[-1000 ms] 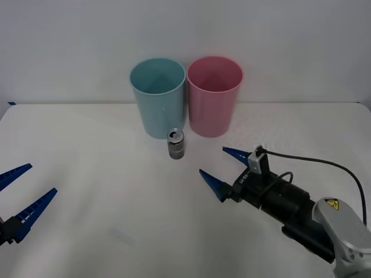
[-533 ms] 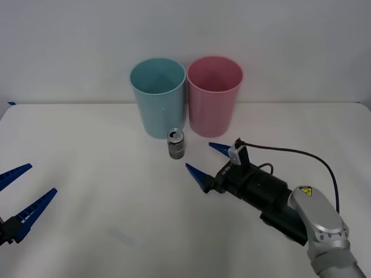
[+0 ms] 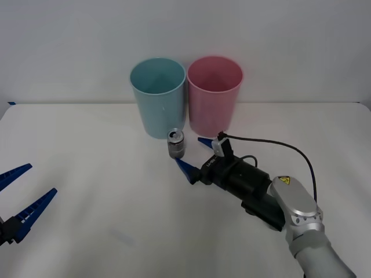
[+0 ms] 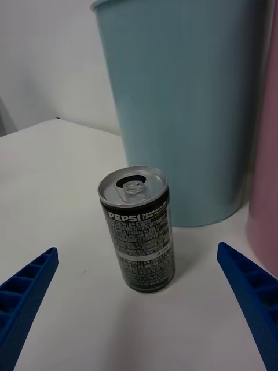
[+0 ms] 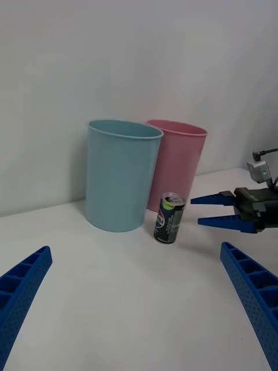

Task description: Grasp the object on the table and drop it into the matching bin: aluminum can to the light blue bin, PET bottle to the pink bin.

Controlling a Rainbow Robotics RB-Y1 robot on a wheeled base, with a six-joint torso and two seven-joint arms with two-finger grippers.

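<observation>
The aluminum can (image 3: 176, 144) stands upright on the white table (image 3: 87, 150), just in front of the gap between the light blue bin (image 3: 157, 98) and the pink bin (image 3: 214, 95). My right gripper (image 3: 189, 152) is open, its tips level with the can's right side and a little short of it. In the right wrist view the can (image 4: 139, 229) stands centred between the spread blue fingers (image 4: 26, 290), with the light blue bin (image 4: 185, 104) right behind it. My left gripper (image 3: 43, 178) hovers open at the near left, far from the can (image 5: 169, 217).
A plain grey wall rises behind the bins. The right arm's black wrist and its cable (image 3: 272, 145) stretch over the table's near right. Bare white surface lies left of the can and in front of it.
My right gripper has moved forward and to the left, closing in on the can with its fingers still open. The can, both bins and the left arm have stayed put.
</observation>
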